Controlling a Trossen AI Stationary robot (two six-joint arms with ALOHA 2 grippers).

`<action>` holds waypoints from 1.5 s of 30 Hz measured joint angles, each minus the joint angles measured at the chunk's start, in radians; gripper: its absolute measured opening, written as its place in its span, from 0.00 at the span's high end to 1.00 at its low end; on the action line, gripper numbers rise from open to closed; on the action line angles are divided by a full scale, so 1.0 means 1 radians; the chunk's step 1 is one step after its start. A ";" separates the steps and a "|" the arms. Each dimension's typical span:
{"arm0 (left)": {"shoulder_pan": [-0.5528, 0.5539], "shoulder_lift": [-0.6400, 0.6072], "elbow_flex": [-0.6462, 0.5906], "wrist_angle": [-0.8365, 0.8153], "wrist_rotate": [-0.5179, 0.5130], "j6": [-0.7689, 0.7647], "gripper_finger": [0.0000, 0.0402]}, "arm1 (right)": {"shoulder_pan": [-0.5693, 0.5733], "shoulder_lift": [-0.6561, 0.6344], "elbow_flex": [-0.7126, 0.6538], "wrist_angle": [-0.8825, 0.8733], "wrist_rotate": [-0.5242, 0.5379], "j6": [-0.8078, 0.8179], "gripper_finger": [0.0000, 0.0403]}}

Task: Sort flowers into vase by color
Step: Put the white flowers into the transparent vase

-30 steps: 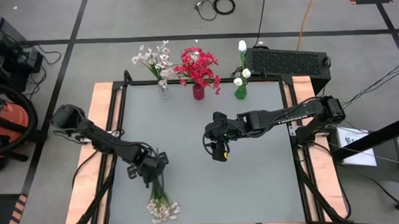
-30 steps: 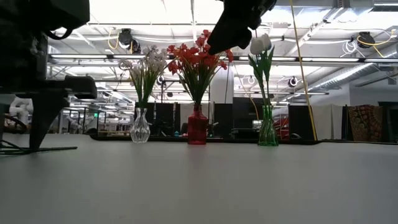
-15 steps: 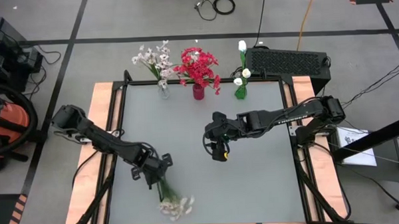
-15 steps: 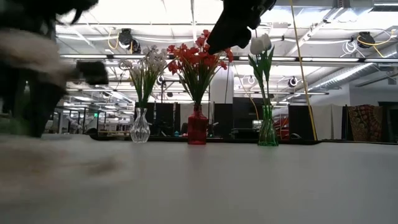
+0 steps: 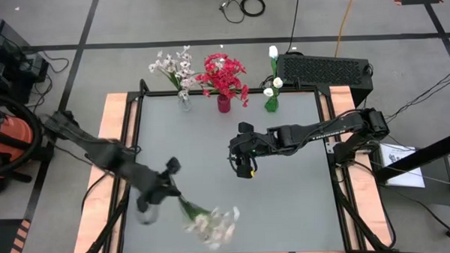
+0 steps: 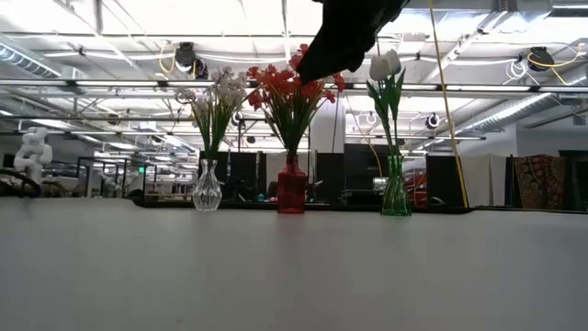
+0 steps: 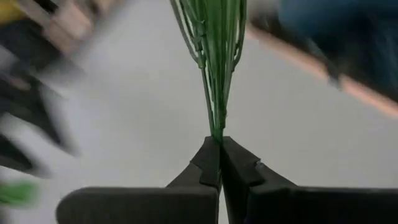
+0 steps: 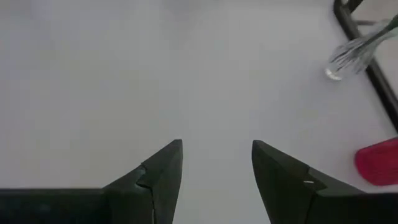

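Near the table's front edge, left gripper (image 5: 169, 194) fingers clench pale flowers (image 5: 213, 224); right gripper (image 5: 240, 165) fingers parted.

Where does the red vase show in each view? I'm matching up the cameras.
High view: red vase at the table's far edge, middle of three vases.
Low view: centre of the picture, between the clear vase and the green vase.
Left wrist view: not in it.
Right wrist view: a red blur at the right edge.
Shared landmark: the clear vase beside it, also in the high and right wrist views.
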 joint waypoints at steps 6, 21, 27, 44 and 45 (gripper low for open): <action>-0.028 -0.200 -0.027 0.445 -0.205 0.111 1.00 | -0.016 0.000 -0.045 0.268 0.015 -0.067 0.54; 0.254 -0.163 -0.359 1.262 0.070 0.000 1.00 | 0.075 0.000 -0.045 0.727 -0.077 -0.237 0.54; 0.270 -0.138 -0.407 1.343 0.081 -0.022 1.00 | 0.075 0.000 -0.045 0.732 -0.077 -0.239 0.54; 0.312 -0.033 -0.417 1.462 0.090 -0.014 0.96 | 0.076 0.001 -0.045 0.716 -0.070 -0.236 0.97; 0.312 -0.035 -0.417 1.460 0.074 -0.024 0.94 | 0.076 0.001 -0.045 0.716 -0.054 -0.231 0.97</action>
